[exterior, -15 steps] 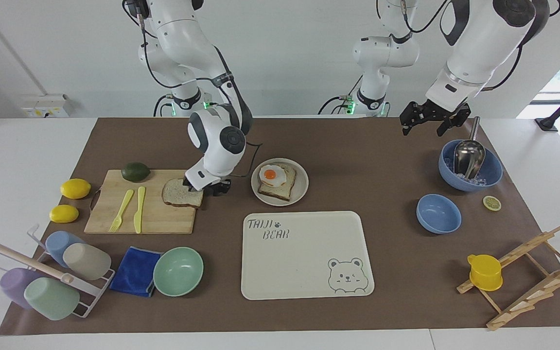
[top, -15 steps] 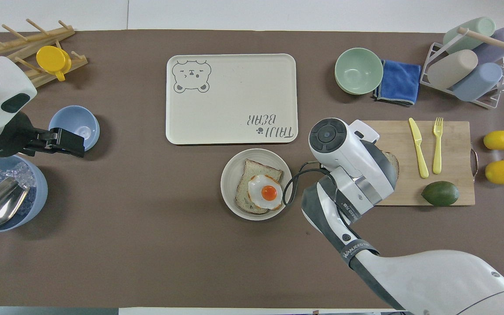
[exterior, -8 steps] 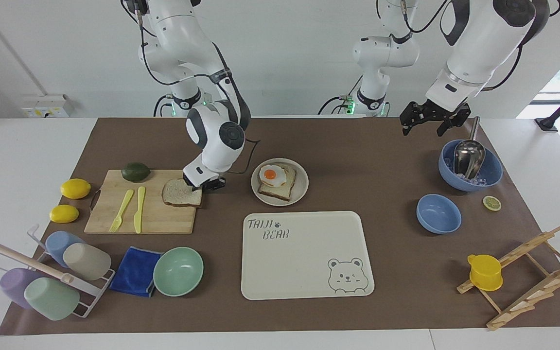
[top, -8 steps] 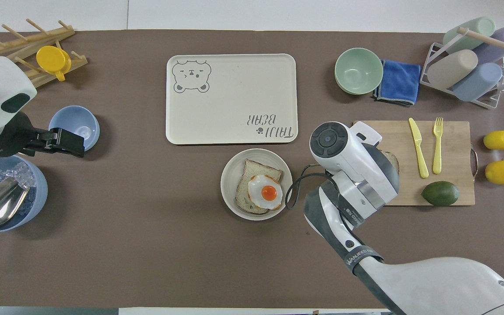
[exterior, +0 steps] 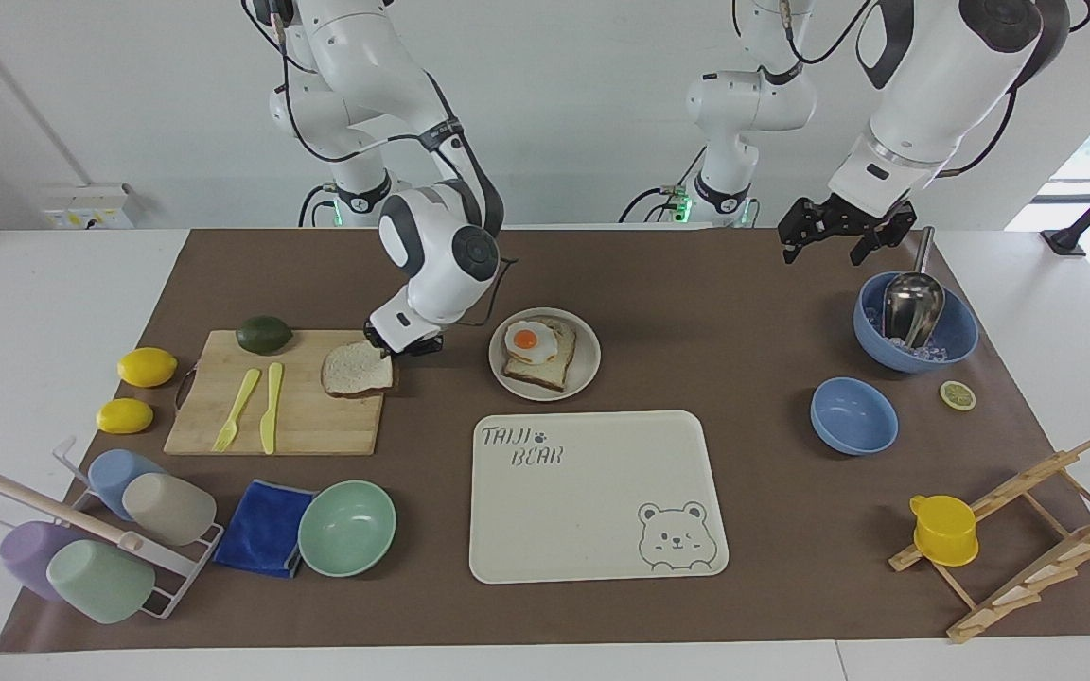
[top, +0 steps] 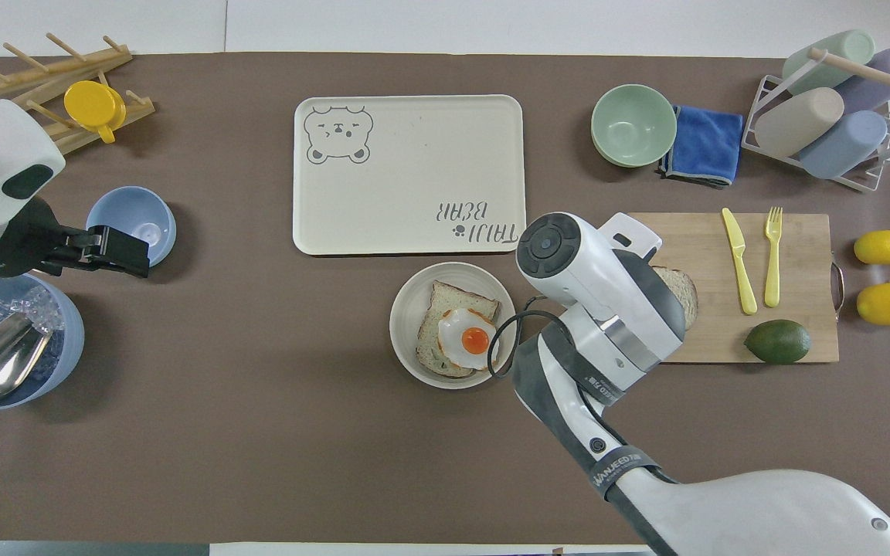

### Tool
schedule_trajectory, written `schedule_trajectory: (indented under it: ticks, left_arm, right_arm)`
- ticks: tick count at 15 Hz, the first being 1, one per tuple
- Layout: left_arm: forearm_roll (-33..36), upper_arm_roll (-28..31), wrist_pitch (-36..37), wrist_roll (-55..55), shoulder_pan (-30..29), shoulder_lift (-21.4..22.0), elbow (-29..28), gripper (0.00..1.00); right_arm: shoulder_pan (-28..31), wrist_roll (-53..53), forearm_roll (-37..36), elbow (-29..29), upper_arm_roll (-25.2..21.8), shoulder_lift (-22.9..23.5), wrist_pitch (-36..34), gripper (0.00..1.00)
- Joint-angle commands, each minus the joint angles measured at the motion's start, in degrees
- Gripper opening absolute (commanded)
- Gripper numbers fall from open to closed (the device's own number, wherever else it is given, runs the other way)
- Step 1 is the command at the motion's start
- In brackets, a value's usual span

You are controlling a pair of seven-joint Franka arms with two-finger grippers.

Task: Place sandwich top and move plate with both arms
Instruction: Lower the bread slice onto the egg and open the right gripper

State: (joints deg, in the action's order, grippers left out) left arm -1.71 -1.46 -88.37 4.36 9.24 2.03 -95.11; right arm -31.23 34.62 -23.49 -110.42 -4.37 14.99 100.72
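You are looking across one brown-covered bench (exterior: 696, 274), with clock directions read in the facing view.

- **Arms:** There are two white arms.
  - The right gripper (exterior: 394, 346) is low over the board corner nearest the plate. Its fingers are clamped on the edge of the sandwich top.
  - The left arm waits. The left gripper (exterior: 824, 248) hangs high over the small blue bowl, with its fingers spread apart and nothing between them.
- **Tray:** One cream bear tray (exterior: 592, 511) lies at 6 o'clock from the plate.
- **Board:** One wooden cutting board (exterior: 318, 426) lies at 9 o'clock from the plate.
- **Bowls:** There are three: a large blue bowl (exterior: 961, 336) holding ice and a metal scoop, a small blue bowl (exterior: 852, 416) at 7 o'clock from it, and a mint bowl (exterior: 346, 528) at 6 o'clock from the board.
- **Plate:** One plate (exterior: 588, 364) sits mid-bench and carries the egg-topped slice (exterior: 537, 352).
- **Bread:** There are two slices in all. The sandwich top (exterior: 356, 371) is at the board's plate-side end, with its gripped edge raised off the wood.
- **Lemons:** Two lemons (exterior: 147, 367) sit at 9 o'clock from the board.

Compared with a second ago, the right wrist has risen and swung toward the plate. The slice lay flat then and is now tipped up and pulled slightly the same way. The left arm, the plate and everything else have not moved.
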Motion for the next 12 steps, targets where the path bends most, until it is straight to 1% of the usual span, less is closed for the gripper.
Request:
schedule_trajectory:
  ticks: [1,2,4,6,9,12]
  left_arm:
    - [0.04,-0.47,-0.58,0.21,-0.71,-0.01,-0.08,1.0]
    - [-0.05,-0.47,-0.75,0.21,-0.71,-0.01,-0.08,1.0]
    - [0.04,-0.47,-0.67,0.21,-0.71,-0.01,-0.08,1.0]
    - [-0.05,-0.47,-0.49,0.21,-0.71,-0.01,-0.08,1.0]
    - [-0.05,-0.47,-0.67,0.21,-0.71,-0.01,-0.08,1.0]
    - [0.04,-0.47,-0.67,0.21,-0.71,-0.01,-0.08,1.0]
  right_arm:
    - [-6.44,1.41,-0.68,5.03,0.24,-0.05,-7.89,0.0]
    - [-9.87,2.9,-0.6,5.12,0.24,-0.23,-8.35,0.0]
    - [-12.71,5.97,0.1,5.39,0.41,-0.49,-7.57,0.0]
    - [-12.8,8.26,3.77,7.22,2.6,0.03,-5.2,0.0]
    - [-13.07,8.62,8.97,7.85,2.87,0.47,-0.81,0.0]
    - [-13.77,8.89,11.26,8.98,3.23,0.91,3.33,0.0]
